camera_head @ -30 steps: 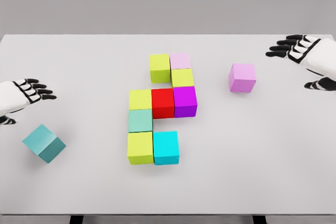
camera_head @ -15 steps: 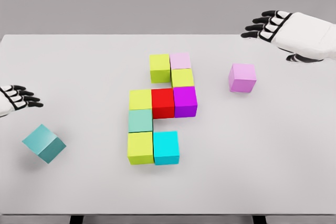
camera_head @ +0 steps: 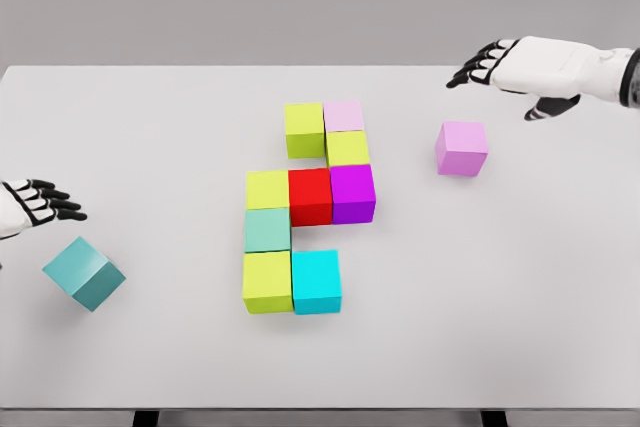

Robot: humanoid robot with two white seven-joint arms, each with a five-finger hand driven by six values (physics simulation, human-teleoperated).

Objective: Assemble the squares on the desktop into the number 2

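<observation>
Two loose cubes wait outside a nearly built figure 2.

The main risk, in my judgement, is that the right hand (camera_head: 505, 65), which hangs open with spread fingers above the far side of the table (camera_head: 150, 127), comes down on the pink cube (camera_head: 461, 148) too flat and pushes it into the purple cube (camera_head: 352, 193), so the assembled blocks lose their lines. The figure stands in the middle: a lime cube (camera_head: 304, 129) and a pale pink cube (camera_head: 344, 115) on top, a red cube (camera_head: 310, 196) in the middle row, a cyan cube (camera_head: 316, 281) at the bottom. The teal cube (camera_head: 84, 273) lies turned at the left, near the left hand (camera_head: 30, 204), which seems open, but it is partly cut by the edge. Nothing stands between either hand and its cube.
</observation>
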